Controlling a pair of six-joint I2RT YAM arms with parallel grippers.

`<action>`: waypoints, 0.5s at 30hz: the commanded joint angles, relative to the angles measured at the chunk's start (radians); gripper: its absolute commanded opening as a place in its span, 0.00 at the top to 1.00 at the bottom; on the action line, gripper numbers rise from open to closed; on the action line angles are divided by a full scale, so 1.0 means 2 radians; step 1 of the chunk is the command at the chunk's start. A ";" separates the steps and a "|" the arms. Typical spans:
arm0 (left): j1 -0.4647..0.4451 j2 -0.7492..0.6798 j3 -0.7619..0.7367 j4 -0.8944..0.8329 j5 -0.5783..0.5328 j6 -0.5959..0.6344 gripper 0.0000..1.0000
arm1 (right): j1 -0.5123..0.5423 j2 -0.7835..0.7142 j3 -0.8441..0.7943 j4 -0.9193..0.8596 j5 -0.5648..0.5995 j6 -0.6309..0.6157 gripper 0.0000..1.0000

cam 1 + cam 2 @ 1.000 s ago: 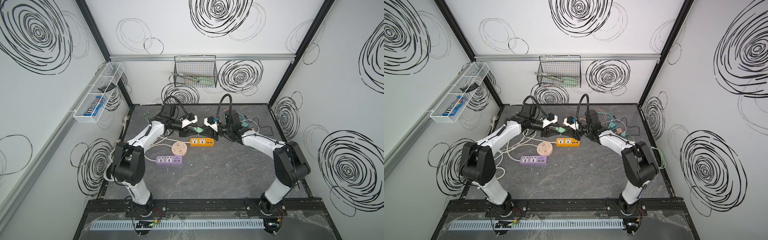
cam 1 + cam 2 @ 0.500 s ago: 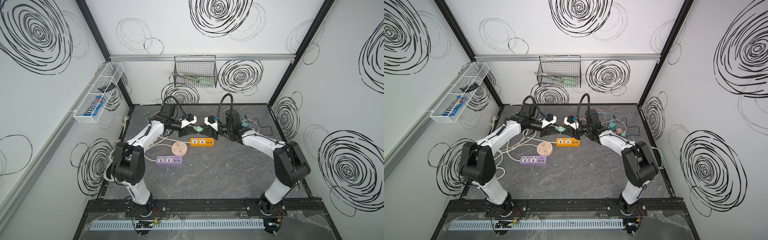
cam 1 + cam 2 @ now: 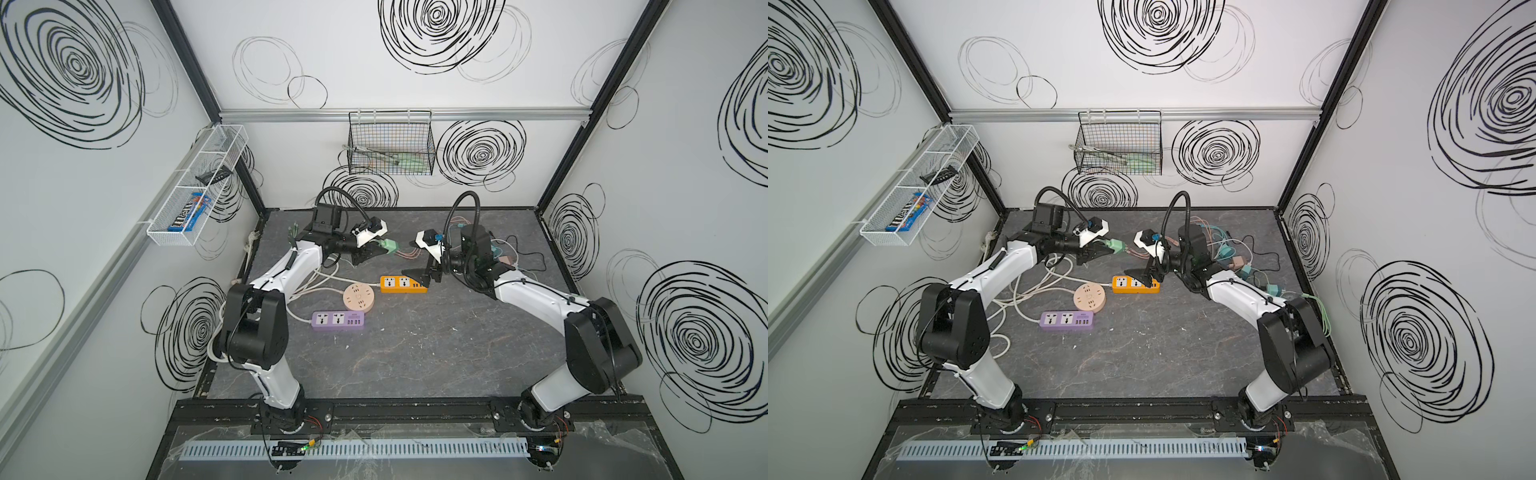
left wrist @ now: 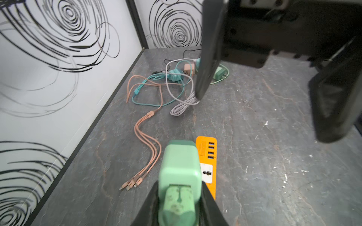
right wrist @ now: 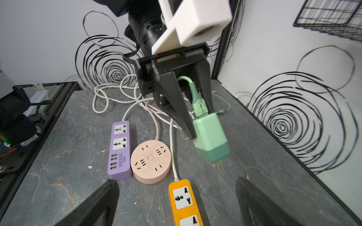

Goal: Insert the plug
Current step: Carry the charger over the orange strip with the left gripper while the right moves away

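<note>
My left gripper (image 4: 179,188) is shut on the green plug (image 4: 179,168) and holds it in the air at the back of the table, as both top views show (image 3: 390,246) (image 3: 1116,246). In the right wrist view the plug (image 5: 210,137) hangs tilted, its prongs pointing down toward the table, with a green cable running back between the left fingers. My right gripper (image 5: 176,187) is open and empty, just above the near end of the orange power strip (image 5: 184,199). It stands to the right of the plug (image 3: 424,275), apart from it.
A round pink socket (image 3: 358,297) and a purple power strip (image 3: 337,320) lie left of the orange strip (image 3: 403,284). White cords (image 3: 1025,291) loop at the left. Tangled chargers and cables (image 4: 168,82) lie at the back right. A wire basket (image 3: 390,143) hangs on the back wall.
The left gripper closed on the green plug. The right gripper opened wide and drew back and down toward the orange strip, so the two grippers now stand apart.
</note>
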 commanded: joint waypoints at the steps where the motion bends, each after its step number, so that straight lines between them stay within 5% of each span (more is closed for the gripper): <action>1: -0.001 -0.014 -0.010 0.056 -0.058 -0.027 1.00 | 0.000 -0.035 -0.028 0.040 0.114 0.064 0.03; 6: 0.009 -0.027 -0.041 0.080 0.010 0.049 1.00 | 0.000 -0.067 -0.040 -0.018 0.218 0.120 0.03; 9: 0.010 -0.030 -0.057 0.127 -0.005 0.014 1.00 | -0.001 -0.087 -0.055 -0.034 0.287 0.171 0.03; 15: 0.001 0.000 0.001 0.036 -0.073 0.029 1.00 | -0.017 -0.122 -0.097 -0.025 0.386 0.248 0.03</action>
